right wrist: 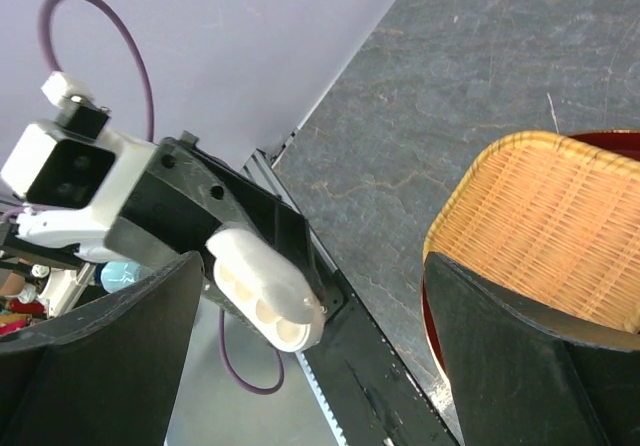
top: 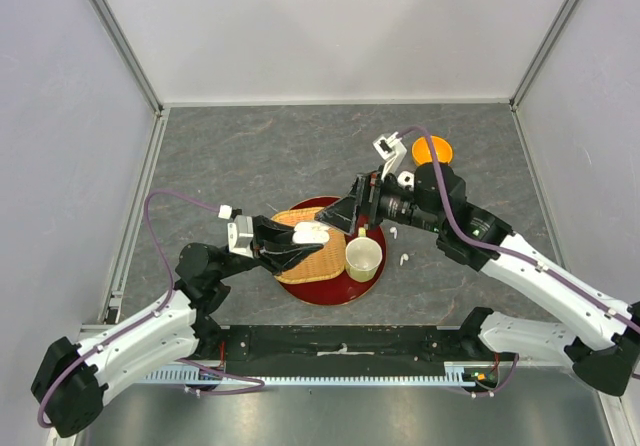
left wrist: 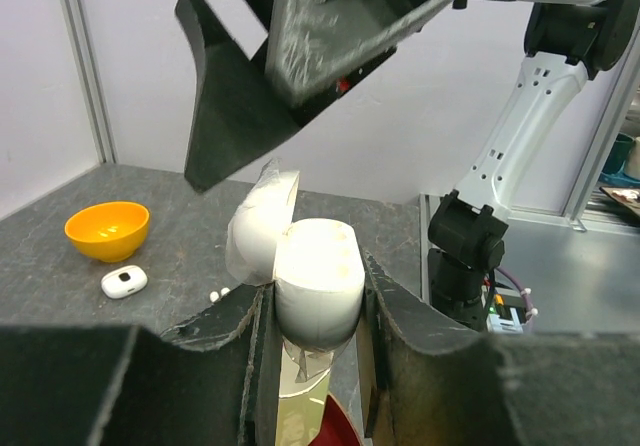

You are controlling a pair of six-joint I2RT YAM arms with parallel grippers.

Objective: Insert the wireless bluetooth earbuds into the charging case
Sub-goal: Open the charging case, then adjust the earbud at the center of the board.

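My left gripper (top: pixel 300 238) is shut on the white charging case (top: pixel 311 233), holding it above the woven mat. In the left wrist view the case (left wrist: pixel 318 276) sits clamped between both fingers (left wrist: pixel 240 346) with its lid (left wrist: pixel 262 228) hinged open. My right gripper (top: pixel 338 218) hovers right next to it, open wide with nothing held; one of its fingers (left wrist: pixel 235 116) hangs over the lid. In the right wrist view the case (right wrist: pixel 262 286) shows round sockets in its open face. Two tiny white earbuds (top: pixel 393 233) (top: pixel 404 260) lie on the table right of the cup.
A cream cup (top: pixel 363 258) stands on the red tray (top: pixel 335 294) beside the woven mat (top: pixel 312 261). An orange bowl (top: pixel 432 151) and a second white case (top: pixel 405 178) sit at the back right. Grey walls enclose the table.
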